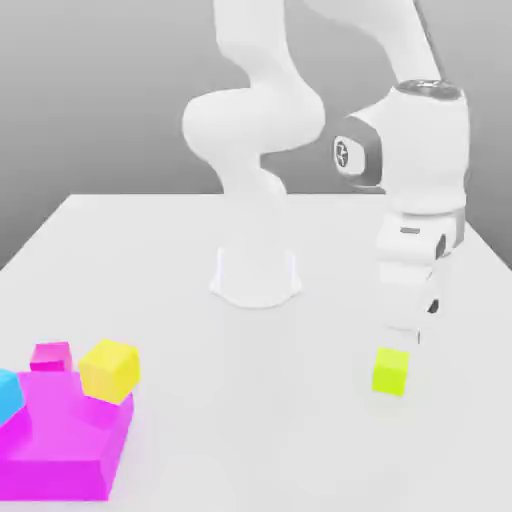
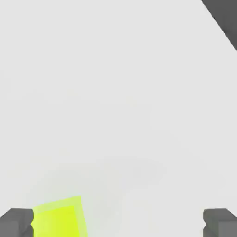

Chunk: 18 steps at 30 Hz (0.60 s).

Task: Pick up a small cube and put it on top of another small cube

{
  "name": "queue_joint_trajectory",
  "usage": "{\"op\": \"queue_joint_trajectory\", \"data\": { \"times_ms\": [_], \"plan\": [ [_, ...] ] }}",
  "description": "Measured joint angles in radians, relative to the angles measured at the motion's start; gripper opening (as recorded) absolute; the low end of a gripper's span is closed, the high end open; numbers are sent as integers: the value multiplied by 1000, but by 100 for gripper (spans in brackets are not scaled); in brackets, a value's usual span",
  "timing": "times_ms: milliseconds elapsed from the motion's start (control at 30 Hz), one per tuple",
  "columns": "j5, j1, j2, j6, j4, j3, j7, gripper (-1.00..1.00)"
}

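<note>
The small lime cube [image 1: 390, 371] rests on the white table toward the exterior view's right. My gripper [image 1: 404, 338] hangs just above it and a little behind, pointing down. In the hand view the lime cube [image 2: 58, 218] lies close beside one dark fingertip [image 2: 16, 222], off the middle of the open gripper [image 2: 118, 224]. The other fingertip [image 2: 219, 222] stands far across from it, and nothing is held. A small magenta cube [image 1: 50, 356] sits at the exterior view's far left.
A larger yellow cube [image 1: 110, 368] and a cyan cube [image 1: 8, 392] lean on a big magenta block [image 1: 65, 445] at the exterior view's lower left. The arm's white base [image 1: 255, 275] stands mid-table. The table edge [image 2: 222, 21] shows dark in the hand view.
</note>
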Motion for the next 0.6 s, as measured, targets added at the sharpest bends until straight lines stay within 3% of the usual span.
{"op": "queue_joint_trajectory", "data": {
  "times_ms": [200,367,400,600],
  "plan": [
    [-134,40,167,136,-12,-38,51,0],
    [-167,90,316,257,13,-96,79,0],
    [-168,95,334,271,15,-100,81,-100],
    [-172,97,343,278,17,-102,85,-100]
  ]
}}
